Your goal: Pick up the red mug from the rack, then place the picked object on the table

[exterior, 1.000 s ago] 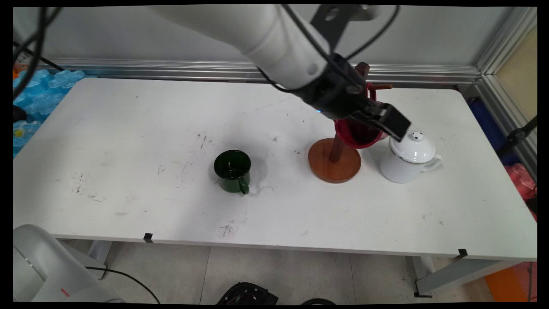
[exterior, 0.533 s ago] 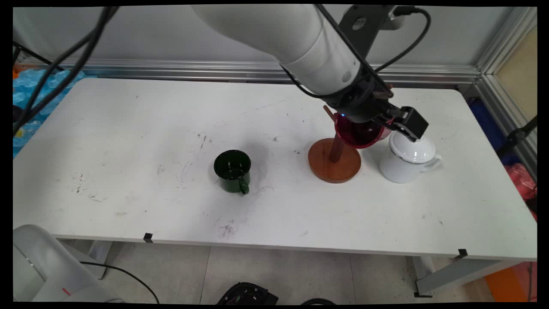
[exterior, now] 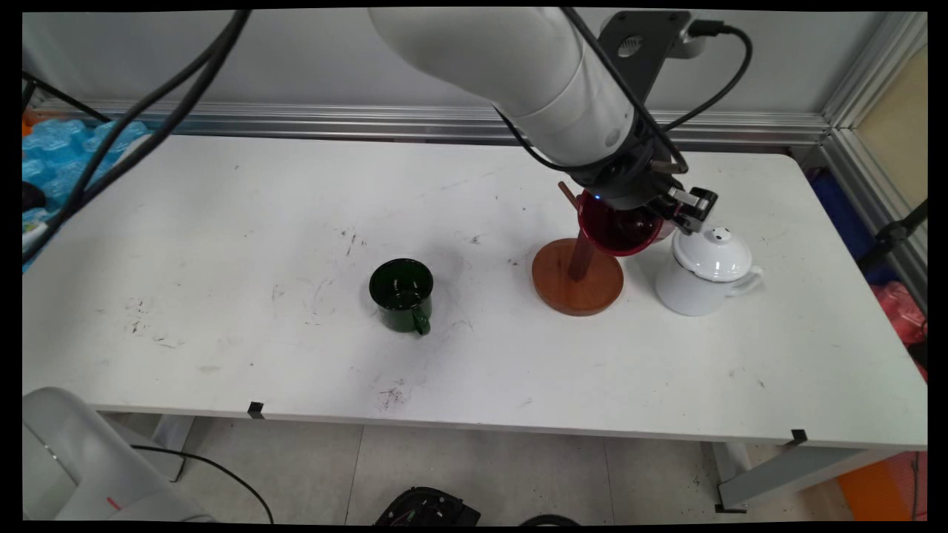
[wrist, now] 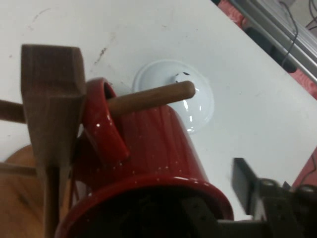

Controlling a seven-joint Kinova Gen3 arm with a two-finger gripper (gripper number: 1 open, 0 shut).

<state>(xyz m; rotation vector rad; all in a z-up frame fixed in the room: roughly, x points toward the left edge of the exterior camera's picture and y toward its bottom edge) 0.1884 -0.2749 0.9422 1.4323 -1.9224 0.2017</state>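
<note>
Now: tool (exterior: 685, 211) open, straddling glossy red mug's (wrist: 148, 163) wall | mug hangs by handle on wooden rack's (exterior: 578, 275) round peg | white enamel pot (exterior: 707, 270) just beside | green mug (exterior: 402, 295) well apart, bare table (exterior: 222, 311) around.

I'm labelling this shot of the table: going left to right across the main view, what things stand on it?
Green mug → wooden mug stand with a red mug hung on it → white lidded pot.
</note>
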